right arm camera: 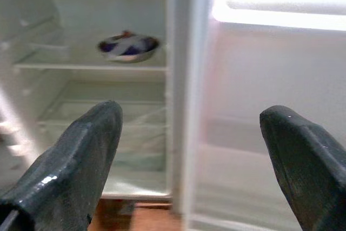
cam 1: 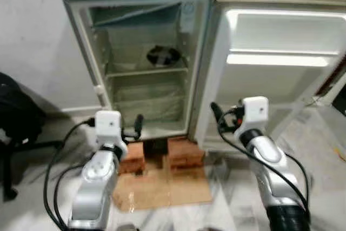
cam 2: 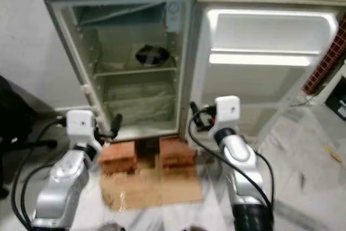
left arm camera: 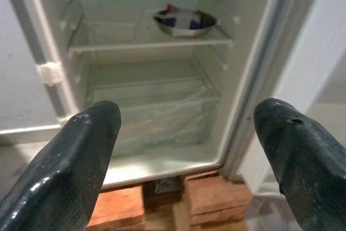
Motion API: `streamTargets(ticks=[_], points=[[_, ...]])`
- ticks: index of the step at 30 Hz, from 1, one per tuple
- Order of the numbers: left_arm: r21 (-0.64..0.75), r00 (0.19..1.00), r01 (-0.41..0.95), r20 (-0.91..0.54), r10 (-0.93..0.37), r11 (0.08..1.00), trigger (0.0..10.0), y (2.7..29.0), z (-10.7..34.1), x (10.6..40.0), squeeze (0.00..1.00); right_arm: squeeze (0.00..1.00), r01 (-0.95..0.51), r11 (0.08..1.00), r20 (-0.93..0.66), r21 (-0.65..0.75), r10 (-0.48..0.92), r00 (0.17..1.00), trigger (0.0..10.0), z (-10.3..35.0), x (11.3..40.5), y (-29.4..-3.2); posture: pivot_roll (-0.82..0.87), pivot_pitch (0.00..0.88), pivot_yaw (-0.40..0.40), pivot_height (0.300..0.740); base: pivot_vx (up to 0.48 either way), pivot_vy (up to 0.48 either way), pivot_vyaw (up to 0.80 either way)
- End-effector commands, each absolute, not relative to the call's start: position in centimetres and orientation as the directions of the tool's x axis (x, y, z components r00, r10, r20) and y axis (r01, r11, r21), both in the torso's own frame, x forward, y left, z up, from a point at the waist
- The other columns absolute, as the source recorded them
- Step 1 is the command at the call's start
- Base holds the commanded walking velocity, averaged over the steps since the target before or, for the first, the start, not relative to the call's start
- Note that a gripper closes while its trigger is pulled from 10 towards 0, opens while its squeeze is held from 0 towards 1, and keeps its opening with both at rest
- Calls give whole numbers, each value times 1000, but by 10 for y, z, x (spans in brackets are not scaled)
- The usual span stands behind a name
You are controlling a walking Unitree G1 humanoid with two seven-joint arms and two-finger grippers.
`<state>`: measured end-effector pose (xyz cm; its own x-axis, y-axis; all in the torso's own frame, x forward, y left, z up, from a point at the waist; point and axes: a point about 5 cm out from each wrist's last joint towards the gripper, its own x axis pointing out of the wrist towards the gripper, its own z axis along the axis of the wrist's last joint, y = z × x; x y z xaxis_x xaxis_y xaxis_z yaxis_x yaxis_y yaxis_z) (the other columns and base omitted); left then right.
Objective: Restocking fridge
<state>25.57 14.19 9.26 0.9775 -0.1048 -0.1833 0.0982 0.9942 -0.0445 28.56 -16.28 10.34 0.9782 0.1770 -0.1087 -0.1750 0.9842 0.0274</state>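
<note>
While facing the fridge (cam 1: 146,58), door (cam 1: 275,63) swung wide beside it: left gripper raised before its opening and right gripper before the door, jaws apart and empty, likely ready to load. Metal bowl (left arm camera: 185,21) already on its middle shelf (left arm camera: 151,43).

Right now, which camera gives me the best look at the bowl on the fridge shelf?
The left wrist view: the bowl sits sharp on the shelf, its metal rim and blue-and-white contents clear. The right wrist view shows it blurred. Both eye views show only a dark round shape far inside the fridge.
</note>
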Motion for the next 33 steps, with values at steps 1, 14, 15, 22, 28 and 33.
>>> streamTargets(ticks=[1, 14, 15, 22, 28, 33], points=[[-31, 979, 72, -188, -77, 997, 10000, 149, 94, 255, 0, 0, -191, 981, -92, 41, 194, 977, 10000, 106, 288, -156, 34, 0, 1, 740, 0, -480, 0], [-15, 976, 64, -206, -66, 998, 10000, 148, 92, 254, 0, 0, -217, 975, -76, 53, 221, 972, 10000, 107, 289, -154, 33, 0, 1, 740, 111, -435, 0], [-16, 975, 64, -211, -66, 998, 10000, 148, 92, 254, 0, 0, -221, 974, -72, 49, 225, 972, 10000, 107, 289, -153, 33, 0, 1, 740, 386, -281, 0], [-13, 974, 75, -214, -76, 997, 10000, 145, 91, 253, 0, 0, -243, 969, -65, 34, 245, 967, 10000, 108, 287, -150, 32, 0, 0, 740, 448, 0, 0], [-21, 974, 58, -220, -61, 998, 10000, 147, 91, 254, 0, 0, -252, 967, -58, 43, 254, 966, 10000, 108, 288, -149, 31, 0, -1, 740, 468, 0, 0], [-21, 974, 55, -218, -58, 998, 10000, 146, 91, 255, 0, 0, -252, 967, -52, 33, 253, 966, 10000, 109, 289, -149, 31, 0, -2, 740, 478, 0, 517]])
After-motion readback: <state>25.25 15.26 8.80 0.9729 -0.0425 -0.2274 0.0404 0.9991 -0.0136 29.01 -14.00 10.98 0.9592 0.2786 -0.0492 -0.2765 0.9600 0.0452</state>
